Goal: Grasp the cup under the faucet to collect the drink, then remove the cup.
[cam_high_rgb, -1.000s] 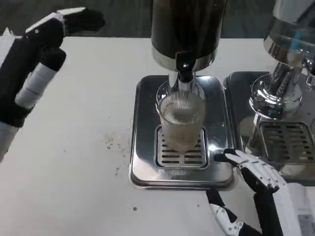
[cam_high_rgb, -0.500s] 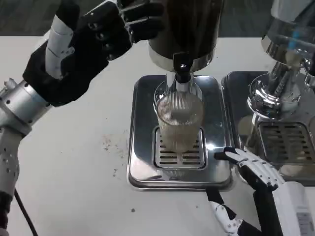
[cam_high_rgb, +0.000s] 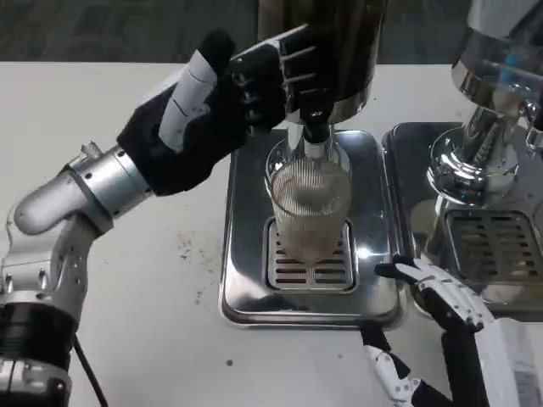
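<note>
A ribbed clear cup point(cam_high_rgb: 310, 209) stands on the grate of the steel drip tray point(cam_high_rgb: 246, 254), right under the black faucet point(cam_high_rgb: 316, 127) of the dark dispenser point(cam_high_rgb: 327, 42). It holds a pale drink up to about its middle. My left hand point(cam_high_rgb: 221, 106) hovers just left of the faucet, fingers spread and reaching toward the dispenser's base, holding nothing. My right hand point(cam_high_rgb: 441, 297) lies low at the tray's front right corner, fingers apart, empty, a little right of the cup.
A second steel dispenser point(cam_high_rgb: 492, 110) with its own drip tray point(cam_high_rgb: 496, 246) stands on the right. Small dark specks point(cam_high_rgb: 191, 250) dot the white table left of the tray.
My left hand has swung from the far left in toward the dispenser and now sits beside the faucet. The right hand and the cup have stayed put.
</note>
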Robot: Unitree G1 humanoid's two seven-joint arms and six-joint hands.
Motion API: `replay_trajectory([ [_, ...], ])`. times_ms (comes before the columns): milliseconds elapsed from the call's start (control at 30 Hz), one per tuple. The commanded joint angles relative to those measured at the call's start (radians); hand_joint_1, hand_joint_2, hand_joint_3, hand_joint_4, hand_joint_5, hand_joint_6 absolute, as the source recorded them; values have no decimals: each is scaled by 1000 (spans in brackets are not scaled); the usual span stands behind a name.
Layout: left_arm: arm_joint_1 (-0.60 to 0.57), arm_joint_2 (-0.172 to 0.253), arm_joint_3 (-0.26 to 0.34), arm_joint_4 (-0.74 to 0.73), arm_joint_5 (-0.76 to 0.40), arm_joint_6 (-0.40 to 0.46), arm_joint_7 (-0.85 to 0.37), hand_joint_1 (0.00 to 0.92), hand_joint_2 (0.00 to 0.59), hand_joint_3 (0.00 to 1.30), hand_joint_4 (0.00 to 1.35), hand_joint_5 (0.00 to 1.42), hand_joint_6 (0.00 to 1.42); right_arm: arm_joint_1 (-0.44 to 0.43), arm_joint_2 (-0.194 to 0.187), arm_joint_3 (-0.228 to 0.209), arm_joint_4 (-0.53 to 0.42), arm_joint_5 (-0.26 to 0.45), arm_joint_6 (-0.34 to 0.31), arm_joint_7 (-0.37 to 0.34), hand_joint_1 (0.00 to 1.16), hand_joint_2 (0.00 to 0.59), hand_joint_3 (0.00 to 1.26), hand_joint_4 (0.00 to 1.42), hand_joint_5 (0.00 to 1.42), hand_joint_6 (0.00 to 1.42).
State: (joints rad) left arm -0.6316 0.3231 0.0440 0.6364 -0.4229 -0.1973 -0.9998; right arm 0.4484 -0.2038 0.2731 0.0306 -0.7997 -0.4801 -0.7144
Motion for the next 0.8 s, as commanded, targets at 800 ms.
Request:
replay_trajectory([
  [800, -80, 5, -50, 211, 254, -330, -4, 0, 98, 143, 107, 149, 4, 10, 9, 7, 20, 18, -15, -23, 428, 374, 397, 261, 247, 262],
])
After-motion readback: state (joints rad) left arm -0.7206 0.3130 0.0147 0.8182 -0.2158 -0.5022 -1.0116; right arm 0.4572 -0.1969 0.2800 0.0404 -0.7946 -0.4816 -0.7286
